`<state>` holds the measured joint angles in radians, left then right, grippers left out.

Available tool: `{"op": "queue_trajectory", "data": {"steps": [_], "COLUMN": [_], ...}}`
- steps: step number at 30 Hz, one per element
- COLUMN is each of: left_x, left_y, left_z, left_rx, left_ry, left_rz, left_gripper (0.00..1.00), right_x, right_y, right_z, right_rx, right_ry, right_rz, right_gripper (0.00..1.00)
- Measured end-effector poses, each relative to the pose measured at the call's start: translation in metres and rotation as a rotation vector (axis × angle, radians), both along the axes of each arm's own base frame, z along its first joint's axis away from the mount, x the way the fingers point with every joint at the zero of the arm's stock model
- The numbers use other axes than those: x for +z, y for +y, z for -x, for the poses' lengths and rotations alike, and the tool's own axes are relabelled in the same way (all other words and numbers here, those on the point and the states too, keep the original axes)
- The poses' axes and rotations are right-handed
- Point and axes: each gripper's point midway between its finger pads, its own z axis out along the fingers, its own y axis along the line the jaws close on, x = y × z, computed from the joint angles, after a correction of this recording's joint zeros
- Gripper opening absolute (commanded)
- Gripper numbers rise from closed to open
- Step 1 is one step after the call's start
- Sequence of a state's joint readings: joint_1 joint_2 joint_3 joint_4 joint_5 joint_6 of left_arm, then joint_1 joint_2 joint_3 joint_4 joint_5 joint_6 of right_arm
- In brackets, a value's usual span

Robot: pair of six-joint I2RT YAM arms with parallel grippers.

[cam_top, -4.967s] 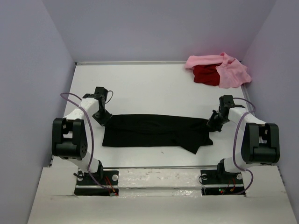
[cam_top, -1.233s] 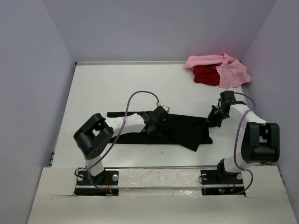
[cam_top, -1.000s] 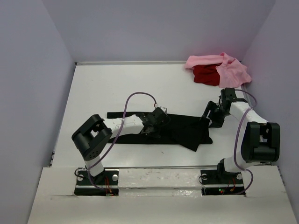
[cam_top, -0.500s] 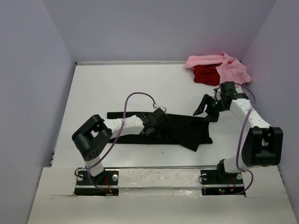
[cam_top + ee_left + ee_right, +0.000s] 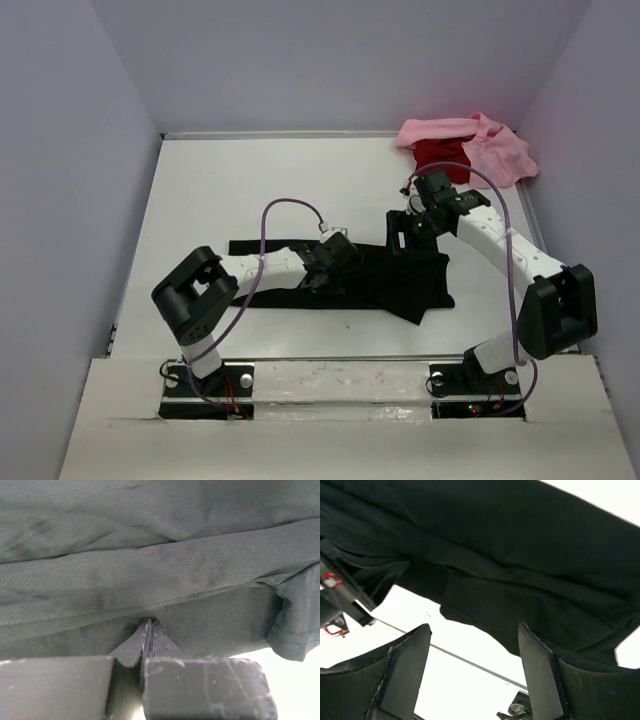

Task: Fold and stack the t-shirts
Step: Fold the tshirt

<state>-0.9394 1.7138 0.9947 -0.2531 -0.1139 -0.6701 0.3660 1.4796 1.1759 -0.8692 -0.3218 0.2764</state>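
The black t-shirt [image 5: 400, 285] lies stretched across the middle of the table, creased, with a flap at its right end. My left gripper [image 5: 325, 272] rests on its middle, shut, and its tips [image 5: 148, 621] press into a fold of the black cloth [image 5: 160, 565]. My right gripper [image 5: 403, 235] hovers over the shirt's right part, open, with nothing between its fingers [image 5: 472, 627]. Beneath them is the black shirt [image 5: 520, 555]. The light pink t-shirt [image 5: 495, 150] and the red t-shirt [image 5: 440, 158] lie bunched together in the far right corner.
The white table [image 5: 250, 180] is walled in on the left, back and right. Purple cables loop above both arms, one over the shirt's middle [image 5: 290, 205]. The left arm's forearm lies across the shirt's left half.
My right arm has lifted from the shirt's right end and swung left and forward over the shirt, its jaws now open. The left gripper has stayed shut on the shirt's middle.
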Motion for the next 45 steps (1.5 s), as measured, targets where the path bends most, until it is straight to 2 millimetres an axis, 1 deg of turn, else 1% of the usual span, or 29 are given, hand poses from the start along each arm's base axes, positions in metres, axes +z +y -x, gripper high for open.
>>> {"op": "queue_trajectory", "data": {"steps": [4,6,10,13,16,17,19,21,22,23,24,26,28,30,33,35,38,42,45], "left_x": [0.002,0.009,0.036,0.065,0.078,0.079,0.073,0.061,0.050,0.045,0.035,0.019,0.005,-0.003,-0.004,-0.004,-0.003,-0.002,-0.002], "left_y": [0.012,0.019,0.034,0.043,0.051,0.052,0.058,0.065,0.072,0.075,0.081,0.090,0.098,0.103,0.098,0.091,0.085,0.076,0.072], "left_z": [0.001,0.000,-0.003,-0.008,-0.010,-0.010,-0.008,-0.002,0.003,0.005,0.010,0.017,0.020,0.019,0.010,0.001,-0.007,-0.017,-0.021], "left_rx": [0.034,0.057,0.105,0.139,0.165,0.171,0.183,0.192,0.198,0.200,0.206,0.217,0.236,0.252,0.270,0.276,0.279,0.279,0.276], "left_ry": [-0.003,-0.014,-0.058,-0.116,-0.141,-0.140,-0.127,-0.099,-0.072,-0.060,-0.033,0.012,0.049,0.070,0.066,0.047,0.032,0.016,0.014], "left_rz": [-0.021,-0.034,-0.040,-0.021,-0.010,-0.011,-0.021,-0.043,-0.060,-0.067,-0.085,-0.105,-0.114,-0.114,-0.074,-0.036,-0.016,0.006,0.013], "left_gripper": [0.00,0.00,0.00,0.00,0.00,0.00,0.00,0.00,0.00,0.00,0.00,0.00,0.00,0.00,0.00,0.00,0.00,0.00,0.00], "right_x": [-0.001,-0.001,0.001,-0.001,-0.005,-0.007,-0.012,-0.016,-0.018,-0.018,-0.020,-0.019,-0.017,-0.012,-0.004,0.002,0.004,-0.002,-0.010], "right_y": [-0.003,-0.003,-0.003,-0.001,0.002,0.004,0.012,0.025,0.033,0.036,0.042,0.044,0.043,0.044,0.048,0.050,0.054,0.059,0.063], "right_z": [-0.001,0.000,-0.002,-0.003,-0.001,0.000,0.002,0.003,0.004,0.005,0.009,0.012,0.009,0.006,0.000,-0.003,-0.005,0.001,0.007], "right_rx": [0.007,0.008,0.010,0.013,0.024,0.038,0.079,0.142,0.180,0.193,0.220,0.239,0.238,0.241,0.245,0.252,0.268,0.299,0.324], "right_ry": [-0.007,-0.006,-0.008,0.003,0.022,0.030,0.039,0.039,0.032,0.030,0.030,0.031,0.021,0.007,-0.017,-0.029,-0.033,-0.003,0.025], "right_rz": [0.016,0.016,0.016,0.011,0.003,0.011,0.036,0.063,0.078,0.080,0.085,0.089,0.092,0.088,0.077,0.070,0.066,0.072,0.084], "right_gripper": [0.76,0.76,0.76,0.76,0.76,0.76,0.76,0.76,0.76,0.76,0.76,0.76,0.76,0.76,0.76,0.76,0.75,0.75,0.75]}}
